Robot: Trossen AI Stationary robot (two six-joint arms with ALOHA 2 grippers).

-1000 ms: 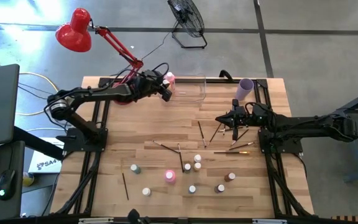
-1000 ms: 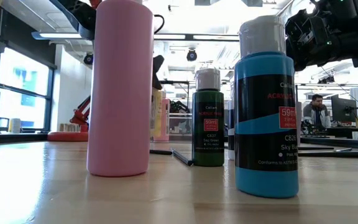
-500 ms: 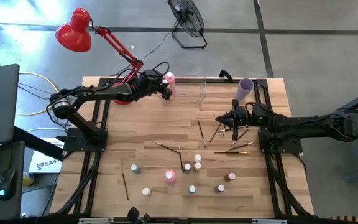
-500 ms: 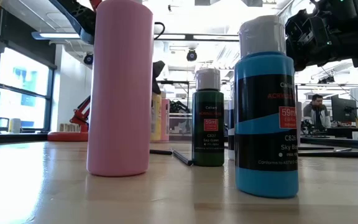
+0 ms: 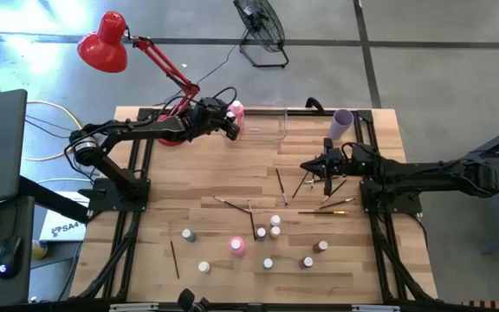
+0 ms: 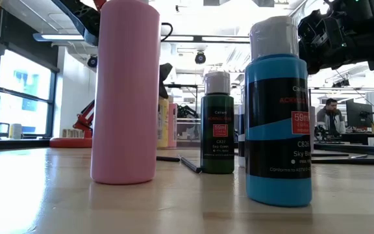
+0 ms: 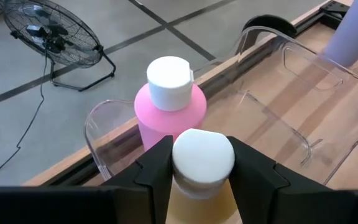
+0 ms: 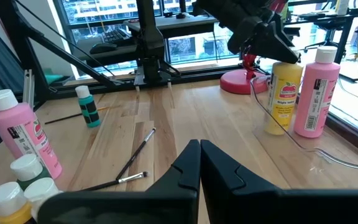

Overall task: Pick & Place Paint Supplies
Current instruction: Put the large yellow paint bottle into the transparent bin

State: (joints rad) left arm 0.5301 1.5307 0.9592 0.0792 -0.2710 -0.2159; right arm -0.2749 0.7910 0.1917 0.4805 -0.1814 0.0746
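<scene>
Yellow-orange and white-capped, the paint bottle (image 7: 201,180) sits between the fingers of the left gripper (image 5: 230,124), which hangs over the near end of the clear bin (image 5: 267,126) at the table's far edge. A pink bottle (image 7: 169,102) already stands inside, just beyond it. The jaws are at the sides of the yellow bottle's cap, so the grip looks live. The bottle's base already meets the bin floor beside the pink one, upright, so doing this step well probably means just spreading the fingers and drawing away (a tall narrow bottle tips easily if knocked). Further right, the middle of the table holds the remaining supplies: thin brushes (image 5: 280,185) scattered loosely, a cluster of tiny white-capped bottles (image 5: 275,227) and another pink bottle (image 5: 236,246) near the front. Rightmost, the right gripper (image 5: 327,169) waits with its jaws closed on nothing above the brushes, near the lilac cup (image 5: 342,124)
</scene>
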